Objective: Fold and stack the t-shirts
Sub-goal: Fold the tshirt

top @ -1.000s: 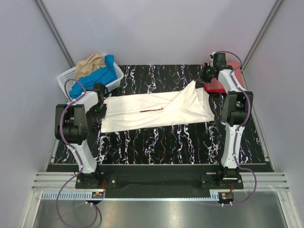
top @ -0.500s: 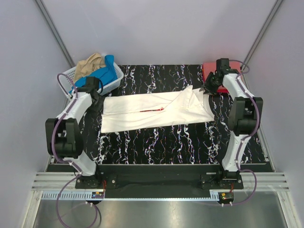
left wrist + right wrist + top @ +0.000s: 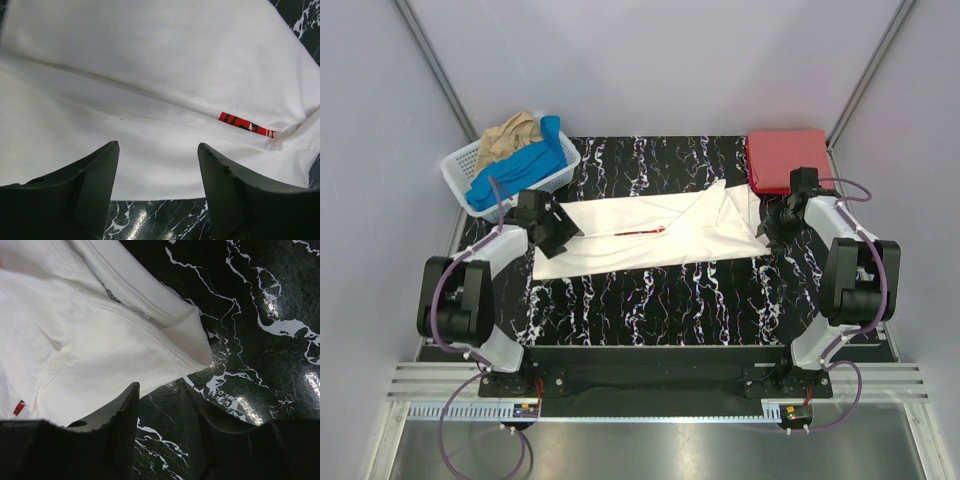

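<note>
Since the earlier view both arms have let go of the white t-shirt [image 3: 650, 235] and shifted: the right gripper [image 3: 770, 222], then raised by the red t-shirt [image 3: 785, 160] with the shirt's end drawn up to a peak, has come back towards its base, and that end now lies flat. The left gripper [image 3: 556, 224] has gone out towards the basket [image 3: 455, 162] and returned over the shirt's other end. Left gripper [image 3: 157, 147]: jaws spread wide, nothing between them, white cloth directly beneath and ahead of the fingertips. Right gripper [image 3: 160, 390]: jaws parted, nothing held, bare table [image 3: 650, 290] under the gap, the shirt's corner just ahead and to its left. The white t-shirt rests flat as a long band, its long axis running from one gripper to the other, a sliver of red print [image 3: 245, 123] showing at the fold line. The left gripper stands over the cloth, while the right stands just off its edge; the left is nearer the middle. In my judgement the lengthwise fold is done and the coming move is a fold across the long axis, one end carried to the other. The folded red t-shirt lies beyond the right gripper. The blue t-shirt [image 3: 520, 165] and tan t-shirt [image 3: 515, 130] remain in the basket, beyond the left gripper
</note>
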You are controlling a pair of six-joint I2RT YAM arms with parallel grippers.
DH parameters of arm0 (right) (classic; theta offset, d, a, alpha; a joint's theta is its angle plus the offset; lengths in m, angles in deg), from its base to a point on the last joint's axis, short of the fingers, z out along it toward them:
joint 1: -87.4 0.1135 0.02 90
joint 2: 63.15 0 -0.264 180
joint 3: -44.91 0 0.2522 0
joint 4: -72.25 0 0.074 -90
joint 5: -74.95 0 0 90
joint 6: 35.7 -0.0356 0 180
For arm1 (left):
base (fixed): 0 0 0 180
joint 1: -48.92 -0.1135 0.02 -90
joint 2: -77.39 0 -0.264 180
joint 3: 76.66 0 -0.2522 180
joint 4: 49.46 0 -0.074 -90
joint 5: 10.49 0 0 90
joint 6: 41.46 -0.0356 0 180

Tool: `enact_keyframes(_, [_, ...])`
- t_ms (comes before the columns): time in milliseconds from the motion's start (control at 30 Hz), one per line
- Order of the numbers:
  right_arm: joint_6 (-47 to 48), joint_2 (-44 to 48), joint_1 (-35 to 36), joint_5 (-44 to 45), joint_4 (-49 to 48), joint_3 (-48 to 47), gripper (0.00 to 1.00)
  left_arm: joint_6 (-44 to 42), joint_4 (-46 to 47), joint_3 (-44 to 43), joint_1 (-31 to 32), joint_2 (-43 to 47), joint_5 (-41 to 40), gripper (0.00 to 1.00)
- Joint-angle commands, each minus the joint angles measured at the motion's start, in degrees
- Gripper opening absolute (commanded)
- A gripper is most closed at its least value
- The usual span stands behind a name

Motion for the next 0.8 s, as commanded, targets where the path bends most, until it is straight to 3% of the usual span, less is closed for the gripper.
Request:
enact_keyframes(0, [-0.27, -0.12, 0.27, 2.81, -4.29, 1.44, 0.46, -4.02, 7.42, -1.66, 0.72, -5.9, 9.69, 0.68])
enact_keyframes(100, [-0.7, -0.48, 0.27, 4.31, -6.3, 3.46, 0.46, -4.2, 6.71, -1.49, 1.51, -6.98, 8.47, 0.68])
enact_keyframes(333, [-0.09, -5.84, 0.27, 5.72, -9.12, 5.14, 0.45, -4.73, 2.14, -0.35, 2.65, -6.36, -3.64, 0.68])
enact_keyframes(433, [-0.26, -6.81, 0.1, 8.78, -8.94, 6.63, 0.35, -4.9, 0.55, 0.79, 2.83, -6.45, -6.13, 0.7])
enact_keyframes(467, [-0.35, -6.72, 0.01, 9.58, -8.86, 7.16, 0.19, -4.99, 0.21, 0.97, 2.74, -6.45, -6.3, 0.7])
enact_keyframes(533, [-0.53, -5.58, -0.52, 10.99, -8.86, 8.74, 0.01, -5.08, -1.46, 1.49, 3.09, -6.27, -9.1, 0.7])
enact_keyframes(667, [0.09, 0.2, -0.69, 13.01, -8.16, 12.07, 0.0, -3.85, -4.97, 4.3, 3.44, -2.07, -15.7, 0.71])
enact_keyframes(767, [0.35, 3.46, -0.69, 12.75, -7.8, 15.06, 0.0, -3.5, -5.16, 6.51, 3.71, 1.8, -16.15, 0.72])
